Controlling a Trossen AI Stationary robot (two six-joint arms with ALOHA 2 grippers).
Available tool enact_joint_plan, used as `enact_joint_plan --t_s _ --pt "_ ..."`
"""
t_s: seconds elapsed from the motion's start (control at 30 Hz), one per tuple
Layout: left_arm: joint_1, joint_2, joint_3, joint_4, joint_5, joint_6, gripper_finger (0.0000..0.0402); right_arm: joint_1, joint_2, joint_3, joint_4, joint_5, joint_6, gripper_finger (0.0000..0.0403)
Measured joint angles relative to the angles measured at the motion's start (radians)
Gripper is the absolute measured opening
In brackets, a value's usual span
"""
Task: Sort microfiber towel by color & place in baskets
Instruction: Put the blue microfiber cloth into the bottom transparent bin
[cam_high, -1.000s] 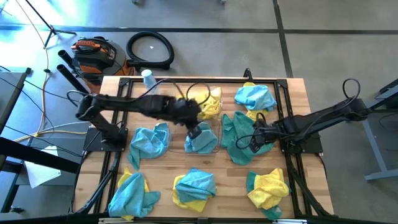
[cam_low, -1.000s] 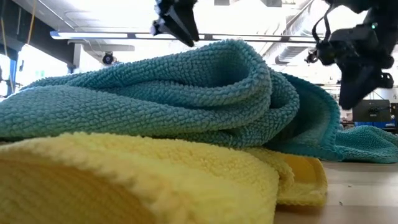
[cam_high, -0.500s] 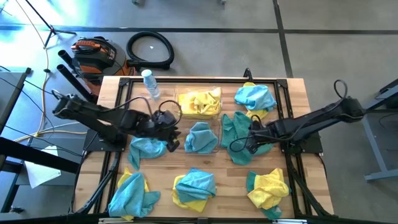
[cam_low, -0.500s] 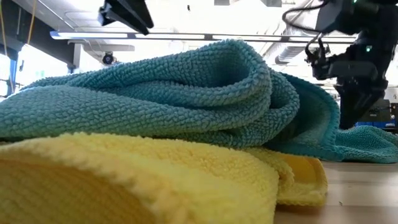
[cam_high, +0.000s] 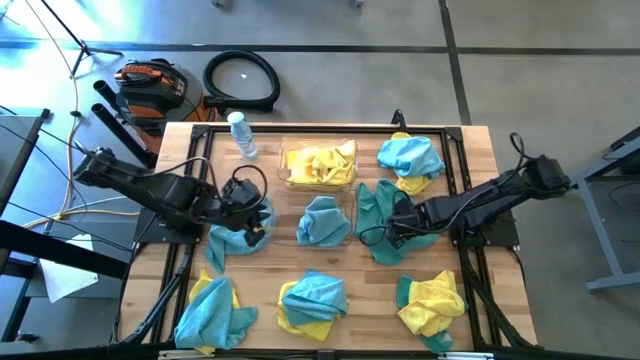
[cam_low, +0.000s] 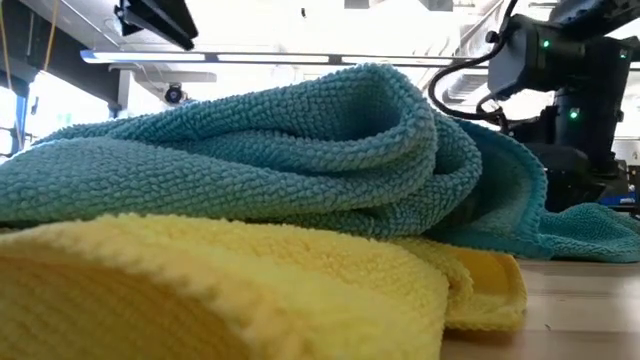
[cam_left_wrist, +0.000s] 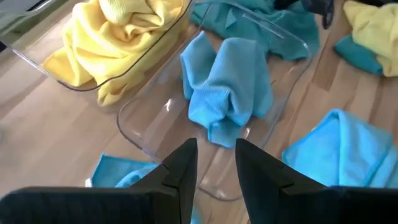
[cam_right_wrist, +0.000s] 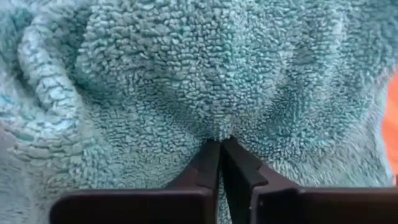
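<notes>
The right gripper (cam_high: 392, 228) is down on a teal towel (cam_high: 378, 218) that lies in the middle of the table, just to the right of the two baskets. In the right wrist view its two dark fingers (cam_right_wrist: 208, 163) are pinched together with a little fold of the fuzzy cloth caught between them. To do this step well, I think the arm should lift slowly and straight up, so the soft cloth does not slip out, and then carry it over to the basket with the teal towel (cam_high: 324, 222) in it, not the basket with the yellow towels (cam_high: 318, 165). The left gripper (cam_high: 252, 224) hangs over another teal towel (cam_high: 236, 234) on the left side, with its fingers (cam_left_wrist: 184, 168) a little apart and nothing between them. The view from above shows all the piles on the table (cam_high: 470, 150), but not the pinch. The right wrist view shows the pinch very close, but nothing else. The low view is mostly filled by one teal and yellow pile (cam_low: 300, 200) close to the camera.
</notes>
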Motion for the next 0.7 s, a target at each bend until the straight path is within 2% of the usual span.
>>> enact_joint_plan --t_s 0.2,0.5,0.63,0.7 --pt "-0.031 -0.092 -0.052 -0.061 -0.003 0.002 0.0099 0.044 -0.073 0.153 -0.191 0.072 0.109 0.0003" --pt "-0.053 -0.224 -0.222 -0.05 -0.008 0.003 0.0099 0.145 -0.081 0.588 -0.543 0.341 0.181 0.0001" --pt "-0.053 -0.269 -0.287 -0.052 -0.008 -0.001 0.0099 0.183 -0.081 0.75 -0.547 0.493 0.144 0.0" --pt "-0.053 -0.29 -0.313 -0.053 -0.008 -0.01 0.0099 0.197 -0.075 0.819 -0.494 0.567 0.078 0.0"
